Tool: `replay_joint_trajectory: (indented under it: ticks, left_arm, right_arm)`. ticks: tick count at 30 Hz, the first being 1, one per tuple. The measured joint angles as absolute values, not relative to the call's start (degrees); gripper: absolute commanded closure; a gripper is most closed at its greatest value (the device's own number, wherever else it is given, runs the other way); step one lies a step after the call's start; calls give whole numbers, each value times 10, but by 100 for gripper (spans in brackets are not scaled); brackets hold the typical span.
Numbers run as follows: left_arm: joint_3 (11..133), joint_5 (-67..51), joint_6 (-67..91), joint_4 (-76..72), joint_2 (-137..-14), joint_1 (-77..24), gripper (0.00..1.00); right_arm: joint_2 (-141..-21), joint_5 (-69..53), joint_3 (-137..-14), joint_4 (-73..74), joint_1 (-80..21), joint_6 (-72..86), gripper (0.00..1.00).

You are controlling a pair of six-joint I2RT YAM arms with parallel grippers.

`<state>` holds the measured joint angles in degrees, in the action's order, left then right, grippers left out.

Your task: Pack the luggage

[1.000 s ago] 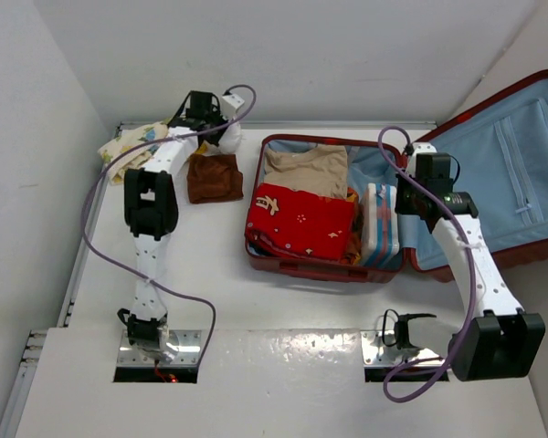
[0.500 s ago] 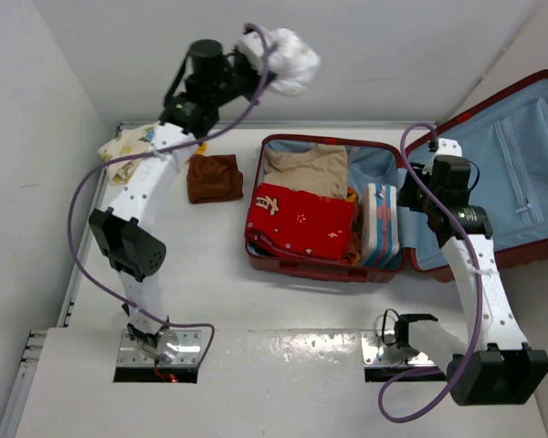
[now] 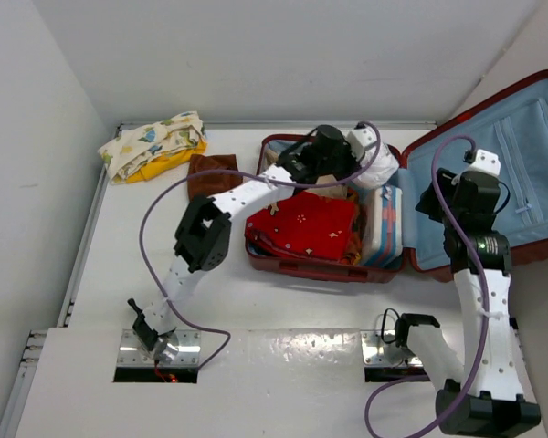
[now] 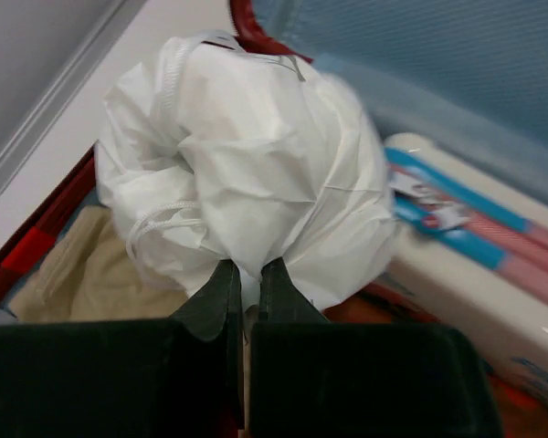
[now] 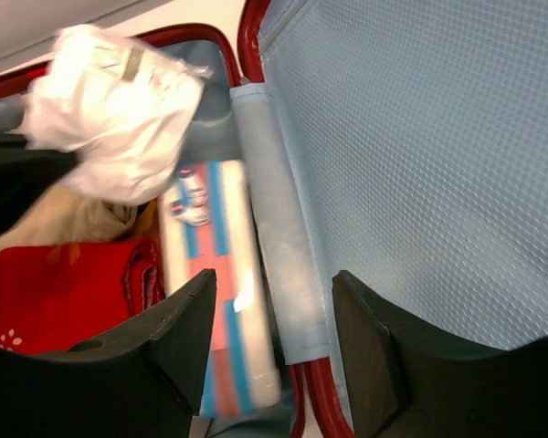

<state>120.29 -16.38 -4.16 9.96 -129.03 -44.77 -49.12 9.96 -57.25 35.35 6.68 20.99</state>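
Your left pincer (image 4: pixel 248 274), clenched on the white bag (image 4: pixel 256 164), hangs directly above the luggage (image 3: pixel 297 270), upper centre of frame; your right pincer (image 5: pixel 269 328) sits released

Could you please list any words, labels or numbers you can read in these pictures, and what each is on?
Nothing reads clearly.
White marks on the red cloth: too small to read.
Small tag on the striped pouch: blurred.
Grey tag on the white bag: blurred.
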Motion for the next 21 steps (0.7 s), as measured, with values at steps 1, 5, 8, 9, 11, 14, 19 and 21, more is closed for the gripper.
replay_joint_trajectory:
  ticks: [1, 5, 8, 9, 11, 14, 19, 21]
  left_arm:
    - [1205, -135, -44, 85, -1308, -457, 100]
    - [1234, -58, -55, 41, -1351, -477, 100]
    - [1241, -20, -70, 24, -1368, -488, 100]
    - [1242, -13, -73, 20, -1374, -493, 100]
    - [1249, 3, -80, 20, -1390, -503, 100]
    - [1271, 27, -102, 24, -1416, -510, 100]
    - [1276, 31, -176, 30, -1422, -511, 100]
    - [1266, 40, -227, 24, -1421, -514, 100]
  right_arm:
    - [-483, 100, -573, 357, 67, 210, 46]
    - [-454, 98, -573, 373, 70, 203, 46]
    - [-438, 94, -570, 379, 70, 194, 47]
    - [-432, 90, -568, 379, 70, 192, 47]
    - [-424, 86, -560, 380, 70, 187, 47]
    - [-415, 84, -546, 383, 70, 182, 47]
    - [-413, 84, -538, 387, 70, 180, 47]
    - [-414, 84, -536, 387, 70, 180, 47]
